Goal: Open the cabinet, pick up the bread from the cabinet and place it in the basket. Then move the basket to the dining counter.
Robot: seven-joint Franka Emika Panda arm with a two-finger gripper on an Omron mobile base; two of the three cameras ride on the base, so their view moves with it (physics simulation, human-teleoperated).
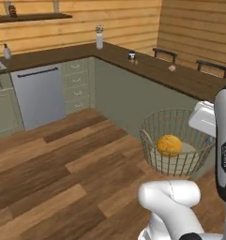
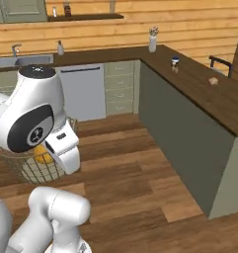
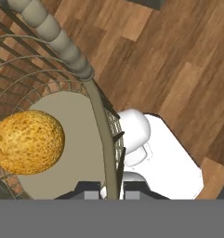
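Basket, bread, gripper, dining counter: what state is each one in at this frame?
basket: lifted off the floor, held by its rim, upright.
bread: lying on the basket's pale bottom.
gripper: shut on the basket's rim wire.
dining counter: basket not on it yet; small items on top.

Both base views look forward and down, sharing the basket (image 1: 177,140); hand view stares close down its rim onto the floor (image 3: 178,60).

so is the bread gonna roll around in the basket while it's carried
Probably: the bread is round and sits loose on the basket's flat disc bottom. The mesh wall should keep it in. The gripper seems clamped on the rim, so tilting is possible.
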